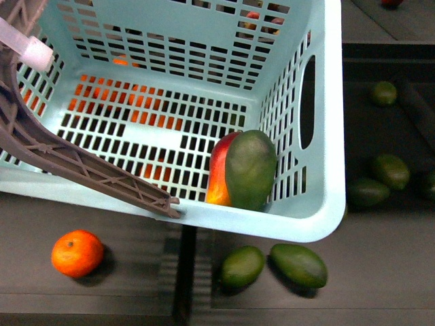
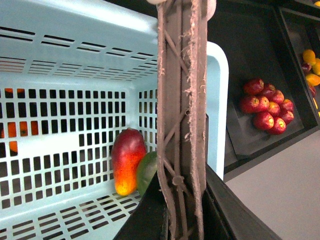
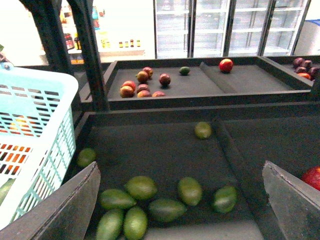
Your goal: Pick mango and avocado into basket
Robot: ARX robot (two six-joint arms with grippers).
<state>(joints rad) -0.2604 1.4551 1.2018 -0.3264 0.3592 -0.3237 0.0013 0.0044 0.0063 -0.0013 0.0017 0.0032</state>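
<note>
inside basket [image 1: 319, 217], mango [image 1: 219, 173] touching avocado [image 1: 251, 170], right claw [image 3: 180, 205] gaping empty, well apart

The basket [image 1: 319, 217] was a light teal rectangular plastic one with slotted walls and base and an oval grip hole in one end wall; a brown-grey handle [image 1: 81, 166] lay across its near rim; the mango [image 1: 219, 173], oblong and glossy, deep red running to orange-yellow at its lower end, stood on end in the near corner of the basket; the avocado [image 1: 251, 170], a large smooth dull-green oval, stood on end just beside it, touching it and partly covering it, between the mango and the end wall.
</note>
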